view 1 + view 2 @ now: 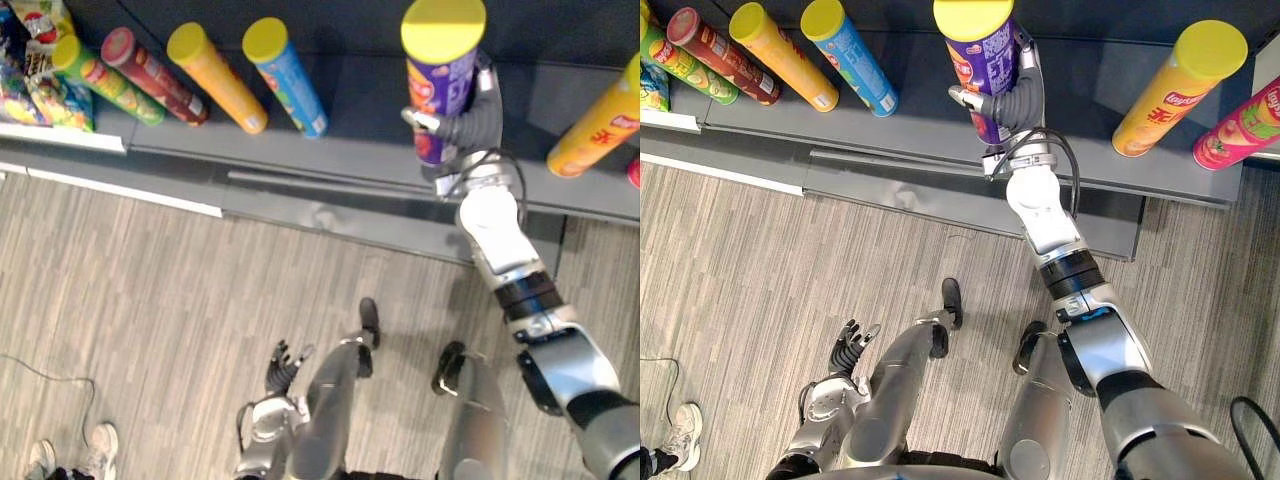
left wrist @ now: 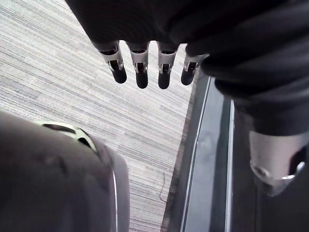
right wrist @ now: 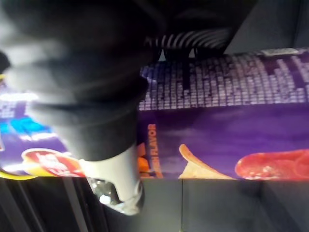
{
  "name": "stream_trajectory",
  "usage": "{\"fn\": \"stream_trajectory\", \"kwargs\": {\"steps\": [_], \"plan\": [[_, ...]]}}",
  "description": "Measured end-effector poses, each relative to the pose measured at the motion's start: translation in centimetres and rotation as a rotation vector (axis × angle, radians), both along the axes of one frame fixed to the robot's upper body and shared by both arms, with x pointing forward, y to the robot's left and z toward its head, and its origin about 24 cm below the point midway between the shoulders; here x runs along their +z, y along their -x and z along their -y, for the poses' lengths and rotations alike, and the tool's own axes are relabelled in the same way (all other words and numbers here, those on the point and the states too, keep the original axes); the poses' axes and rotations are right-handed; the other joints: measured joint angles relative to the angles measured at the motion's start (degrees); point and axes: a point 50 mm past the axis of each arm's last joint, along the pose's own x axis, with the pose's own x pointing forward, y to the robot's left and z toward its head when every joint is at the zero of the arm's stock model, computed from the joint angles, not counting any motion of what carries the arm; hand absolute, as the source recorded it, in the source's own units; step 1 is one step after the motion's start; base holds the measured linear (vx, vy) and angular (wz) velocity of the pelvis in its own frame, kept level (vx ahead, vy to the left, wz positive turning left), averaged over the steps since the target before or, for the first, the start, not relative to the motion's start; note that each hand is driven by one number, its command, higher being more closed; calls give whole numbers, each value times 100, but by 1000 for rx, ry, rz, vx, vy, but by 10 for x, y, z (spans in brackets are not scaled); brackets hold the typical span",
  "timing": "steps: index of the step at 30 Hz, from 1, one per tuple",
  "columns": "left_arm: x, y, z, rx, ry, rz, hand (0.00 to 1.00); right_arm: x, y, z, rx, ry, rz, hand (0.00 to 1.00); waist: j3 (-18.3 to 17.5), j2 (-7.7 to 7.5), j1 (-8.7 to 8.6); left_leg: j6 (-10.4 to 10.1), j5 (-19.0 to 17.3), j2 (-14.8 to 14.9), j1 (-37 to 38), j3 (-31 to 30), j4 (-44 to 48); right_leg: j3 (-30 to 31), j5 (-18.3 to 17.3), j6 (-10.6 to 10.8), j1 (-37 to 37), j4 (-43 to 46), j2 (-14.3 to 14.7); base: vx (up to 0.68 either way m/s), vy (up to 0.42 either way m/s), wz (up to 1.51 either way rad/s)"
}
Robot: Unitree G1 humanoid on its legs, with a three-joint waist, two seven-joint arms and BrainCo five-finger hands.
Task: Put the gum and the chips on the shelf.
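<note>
A purple chips can (image 1: pixel 441 85) with a yellow lid stands upright over the dark grey shelf (image 1: pixel 350 135). My right hand (image 1: pixel 468 122) reaches in from below, its fingers and thumb curled round the can's lower half. The right wrist view has the can's purple side (image 3: pixel 231 125) pressed close against the hand. I cannot tell whether the can's base rests on the shelf. Low beside my leg, over the floor, my left hand (image 1: pixel 283 368) hangs with its fingers (image 2: pixel 141 72) straight and nothing in it.
Green, red, orange and blue chip cans (image 1: pixel 210 75) lean in a row on the shelf's left part. An orange can (image 1: pixel 595 125) and a pink one (image 1: pixel 1240 130) stand to the right. Snack bags (image 1: pixel 30 70) lie far left. A person's shoes (image 1: pixel 100 445) are on the floor.
</note>
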Motion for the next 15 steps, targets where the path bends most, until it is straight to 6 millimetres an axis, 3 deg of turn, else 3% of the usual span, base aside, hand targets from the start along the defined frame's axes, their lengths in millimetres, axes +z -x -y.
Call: {"fn": "stream_trajectory", "kwargs": {"steps": [8,15], "plan": [[3,-2,1,7,2,16,0,12,1,-22,40,42,19,100,0,0,100,-18,37,63,-238,100,83,-8,-13,-13,-242,97,-14,11,-81,2],[6,-3,2,17,9,29,0,20,-4,-29,-9,69,23,100,0,0,202,35,104,49,-443,83,129,-52,-23,-32,-452,181,-57,29,-82,4]]}}
